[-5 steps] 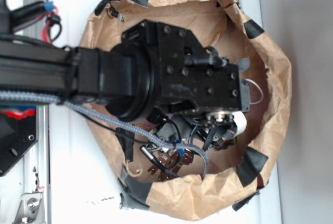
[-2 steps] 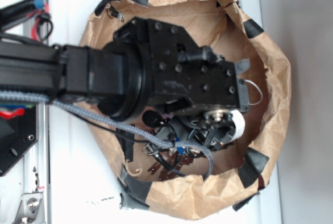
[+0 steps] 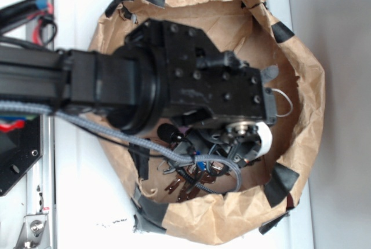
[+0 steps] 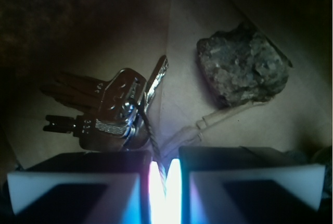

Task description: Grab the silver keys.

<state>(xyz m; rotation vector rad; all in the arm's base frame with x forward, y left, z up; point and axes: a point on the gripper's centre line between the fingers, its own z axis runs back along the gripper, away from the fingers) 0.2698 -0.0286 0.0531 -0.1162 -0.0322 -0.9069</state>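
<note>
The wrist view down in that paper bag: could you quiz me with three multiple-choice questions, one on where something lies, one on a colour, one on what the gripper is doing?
1. In the wrist view, the rock lies where relative to the silver keys?
A. to their right
B. to their left
C. on top of them

2. What colour is the bag around them?
A. blue
B. brown
C. green

3. How does the gripper stand?
A. wide open, away from the keys
C. shut on the rock
B. nearly closed, with the keys' thin wire in the gap

Answers: 1 A, the rock sits right of the bunch, apart from it. 2 B, brown paper. 3 B, only a slit remains, the wire running into it.
</note>
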